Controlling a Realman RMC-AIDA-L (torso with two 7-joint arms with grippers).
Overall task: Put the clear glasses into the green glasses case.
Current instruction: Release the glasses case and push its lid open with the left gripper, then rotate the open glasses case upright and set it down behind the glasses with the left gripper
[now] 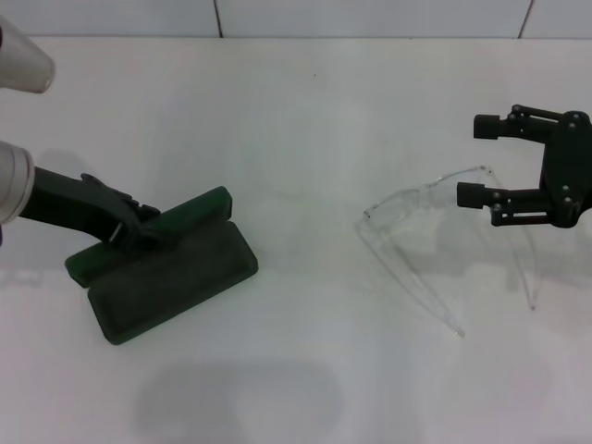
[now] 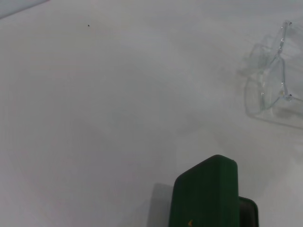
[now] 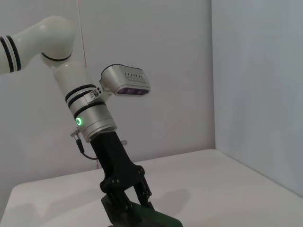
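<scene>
**Left gripper at the open case, right gripper spread above the glasses**

On the left of the white worktop, the green glasses case lies open, its lid laid back and its felt-lined tray facing up. The left gripper comes in low from the left edge and sits right on the lid, where lid and tray meet. Its fingers are apart at the lid's edge in the head view, and the right wrist view shows them reaching down onto the case from above.

Across a bare stretch of worktop, well apart from the case, the clear glasses stand on the right half, their front facing away from the robot and both thin arms unfolded, trailing toward the near edge. The right gripper reaches in from the right edge above the glasses. Its fingers are spread wide apart and hold nothing; both are held well above the glasses.

There is one case, one pair of glasses and two grippers.
</scene>
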